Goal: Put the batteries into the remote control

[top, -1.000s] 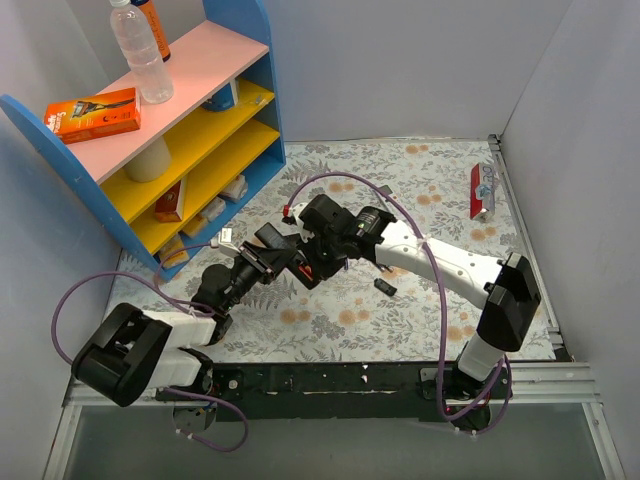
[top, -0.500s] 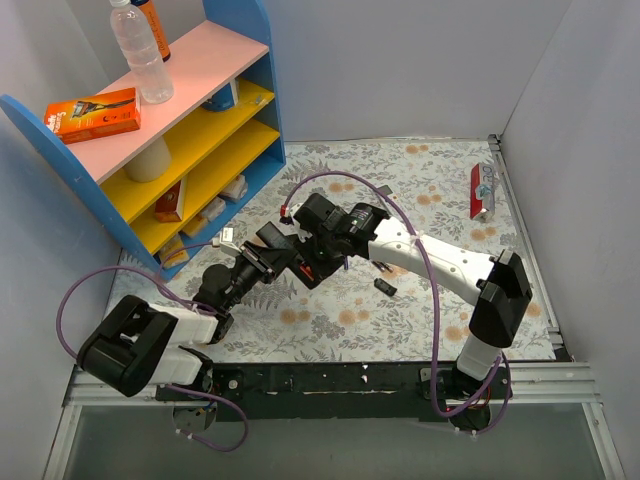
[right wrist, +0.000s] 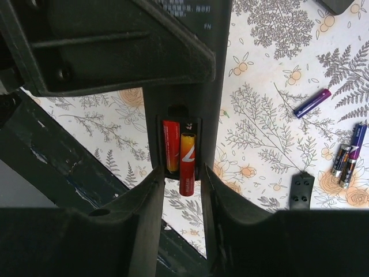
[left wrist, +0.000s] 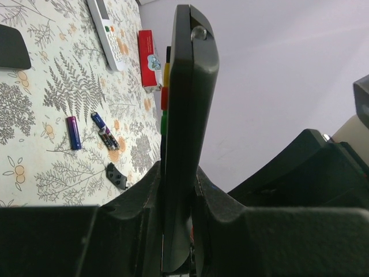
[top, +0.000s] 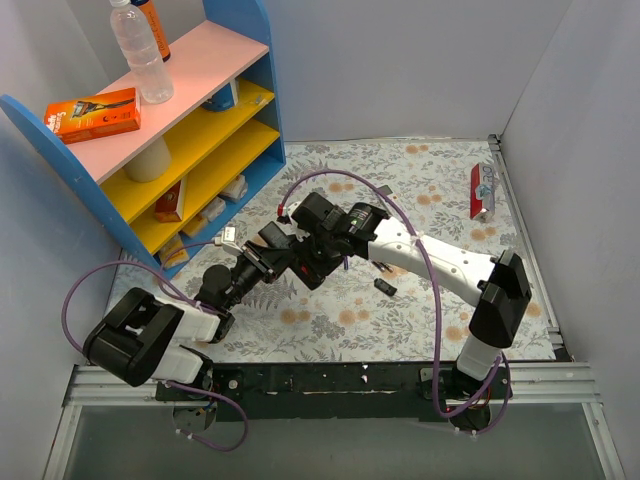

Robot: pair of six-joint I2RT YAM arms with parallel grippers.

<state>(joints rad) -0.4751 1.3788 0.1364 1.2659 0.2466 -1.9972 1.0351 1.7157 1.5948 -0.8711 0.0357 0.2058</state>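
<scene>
My left gripper (left wrist: pixel 177 173) is shut on the black remote control (left wrist: pixel 184 115), holding it on edge above the table. In the right wrist view the remote control (right wrist: pixel 190 92) shows its open battery bay. One red battery (right wrist: pixel 170 144) lies fully in the bay. Beside it a red and yellow battery (right wrist: pixel 187 164) sits in the bay with its near end sticking out past the remote's end. My right gripper (right wrist: pixel 181 176) is open, a finger on each side of that battery with gaps showing. Loose purple-blue batteries (right wrist: pixel 312 103) (right wrist: pixel 357 141) lie on the flowered cloth.
A small black battery cover (right wrist: pixel 301 192) lies near the loose batteries. A white remote (left wrist: pixel 108 32), a red box (left wrist: pixel 149 57) and a black bar (left wrist: pixel 12 47) lie farther off. A blue and yellow shelf (top: pixel 180 130) stands at the back left.
My right gripper's jaws have spread apart on either side of the red and yellow battery, which stays in the bay. The left gripper keeps its hold on the remote control.
</scene>
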